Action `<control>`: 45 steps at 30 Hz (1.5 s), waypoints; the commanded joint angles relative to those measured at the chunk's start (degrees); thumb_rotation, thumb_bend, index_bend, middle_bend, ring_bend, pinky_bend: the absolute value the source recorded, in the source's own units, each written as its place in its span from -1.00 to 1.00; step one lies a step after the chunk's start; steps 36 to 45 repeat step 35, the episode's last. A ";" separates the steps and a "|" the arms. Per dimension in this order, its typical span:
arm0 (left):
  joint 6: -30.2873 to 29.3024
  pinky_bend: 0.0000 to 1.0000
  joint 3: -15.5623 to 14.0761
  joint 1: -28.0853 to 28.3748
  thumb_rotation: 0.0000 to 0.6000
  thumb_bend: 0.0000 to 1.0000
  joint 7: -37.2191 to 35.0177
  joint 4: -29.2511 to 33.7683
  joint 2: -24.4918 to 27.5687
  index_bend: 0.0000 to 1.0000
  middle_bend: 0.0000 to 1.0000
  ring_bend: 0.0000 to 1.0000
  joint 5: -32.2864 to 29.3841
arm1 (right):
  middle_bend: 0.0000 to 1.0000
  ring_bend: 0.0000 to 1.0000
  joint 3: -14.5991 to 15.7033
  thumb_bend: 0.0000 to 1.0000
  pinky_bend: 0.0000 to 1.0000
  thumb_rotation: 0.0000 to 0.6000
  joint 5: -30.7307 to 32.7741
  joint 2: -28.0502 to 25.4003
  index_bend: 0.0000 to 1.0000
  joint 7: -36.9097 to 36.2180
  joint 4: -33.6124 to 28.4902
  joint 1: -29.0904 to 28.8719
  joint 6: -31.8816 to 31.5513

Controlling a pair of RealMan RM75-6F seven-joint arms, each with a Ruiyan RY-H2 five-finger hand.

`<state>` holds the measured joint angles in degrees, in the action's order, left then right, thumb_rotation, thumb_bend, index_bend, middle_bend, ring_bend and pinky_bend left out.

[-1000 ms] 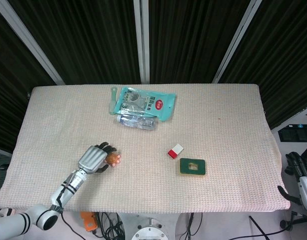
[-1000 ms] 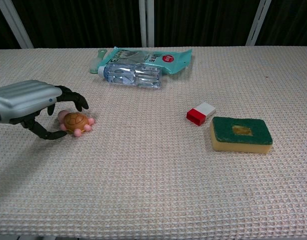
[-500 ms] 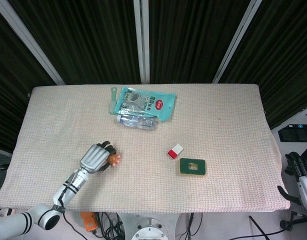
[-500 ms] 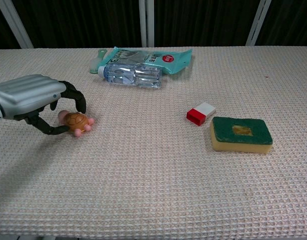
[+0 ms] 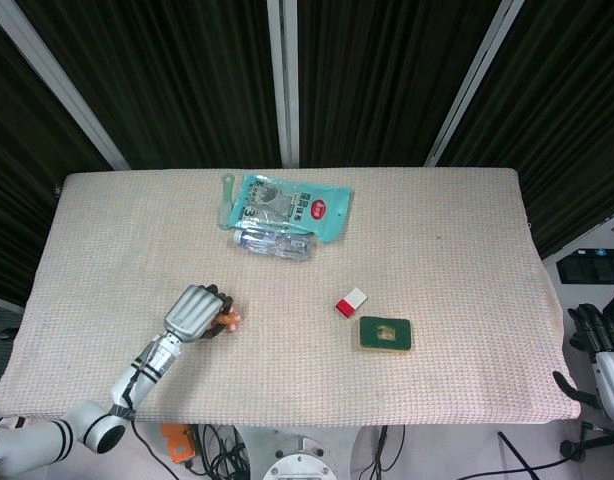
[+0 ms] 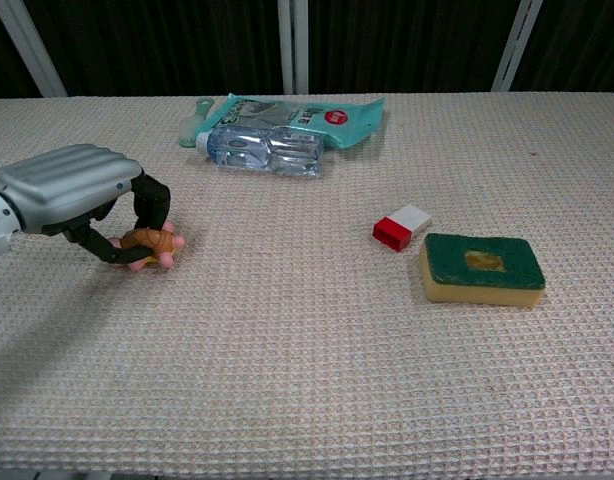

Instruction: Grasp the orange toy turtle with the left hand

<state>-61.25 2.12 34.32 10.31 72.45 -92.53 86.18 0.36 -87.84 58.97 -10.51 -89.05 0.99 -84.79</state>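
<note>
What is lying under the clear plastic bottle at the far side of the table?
A teal packet lies under the bottle, its far part and red label showing past it. The strip beneath the bottle is covered. A pale green tool lies by the bottle's cap end.

Left hand low over the table, fingers curled; right hand off the table edge.

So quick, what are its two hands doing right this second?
Left hand: fingers wrapped around the small orange toy turtle, which sits on the table.
Right hand: off the table's edge, holding nothing visible; it is open.
</note>
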 commanded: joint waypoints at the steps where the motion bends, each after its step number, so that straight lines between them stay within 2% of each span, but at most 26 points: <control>1: -0.10 0.42 -0.18 -0.02 1.00 -0.33 -0.92 -1.09 -0.61 0.62 0.48 0.06 0.19 | -1.00 -1.00 -0.02 -0.65 -1.00 1.00 -0.01 -0.01 -1.00 0.00 0.00 0.00 -0.04; 8: -1.03 0.45 0.01 -0.26 1.00 -0.33 -1.51 -1.94 -1.28 0.66 0.52 0.09 0.12 | -1.00 -1.00 -0.08 -0.65 -1.00 1.00 0.11 -0.03 -1.00 -0.28 0.20 0.15 -0.27; 10: -1.67 0.42 0.07 -0.46 1.00 -0.35 -2.35 -1.94 -1.35 0.56 0.47 0.04 0.27 | -1.00 -1.00 -0.11 -0.65 -1.00 1.00 0.12 -0.04 -1.00 -0.40 0.27 0.21 -0.41; 13: -1.63 0.18 -0.49 -0.34 1.00 -0.54 -2.69 -1.69 -0.40 -0.02 0.05 -0.32 1.04 | -1.00 -1.00 -0.17 -0.65 -1.00 1.00 0.14 -0.09 -1.00 -0.49 0.32 0.28 -0.60; 15: -2.79 -0.12 -0.89 -0.63 1.00 -0.69 -2.61 -2.29 -0.15 -0.43 -0.43 -0.69 1.98 | -1.00 -1.00 -0.20 -0.65 -1.00 1.00 0.08 -0.16 -1.00 -0.62 0.27 0.36 -0.83; 17: -3.92 -0.34 -0.94 -1.15 1.00 -0.77 -2.35 -2.29 0.11 -0.63 -0.69 -0.89 2.19 | -1.00 -1.00 -0.23 -0.65 -1.00 1.00 -0.18 -0.22 -1.00 -0.74 0.18 0.47 -1.26; 19: -5.34 -0.49 -0.87 -2.22 1.00 -0.86 -1.35 -1.50 0.88 -0.71 -0.84 -0.98 1.72 | -1.00 -1.00 -0.36 -0.65 -1.00 1.00 -0.30 -0.32 -1.00 -0.66 -0.07 0.55 -1.70; 24: -11.10 -0.68 -0.65 -8.30 1.00 -0.94 5.99 7.96 6.53 -0.74 -0.96 -1.00 -3.14 | -1.00 -1.00 -0.81 -0.65 -1.00 1.00 0.05 -0.56 -1.00 -0.07 -1.25 0.50 -1.98; 27: -17.23 -0.75 -1.47 -13.26 1.00 -0.94 4.87 12.73 10.95 -0.74 -0.96 -1.00 -3.98 | -1.00 -1.00 -1.04 -0.65 -1.00 1.00 0.07 -0.41 -1.00 0.46 -1.93 0.19 -1.78; 31: -25.39 -0.79 -3.80 -20.56 1.00 -0.92 1.95 14.02 15.80 -0.74 -0.96 -1.00 -4.16 | -1.00 -1.00 -0.79 -0.65 -1.00 1.00 -0.44 0.11 -1.00 1.29 -2.34 -0.19 -1.18; 35: -31.95 -0.80 -6.74 -26.99 1.00 -0.82 -0.41 13.25 17.15 -0.74 -0.93 -1.00 -2.76 | -1.00 -1.00 -0.53 -0.65 -1.00 1.00 -0.92 0.74 -1.00 1.72 -2.29 -0.49 -0.72; 45: -31.95 -0.80 -6.74 -26.99 1.00 -0.82 -0.41 13.25 17.15 -0.74 -0.93 -1.00 -2.76 | -1.00 -1.00 -0.53 -0.65 -1.00 1.00 -0.92 0.74 -1.00 1.72 -2.29 -0.49 -0.72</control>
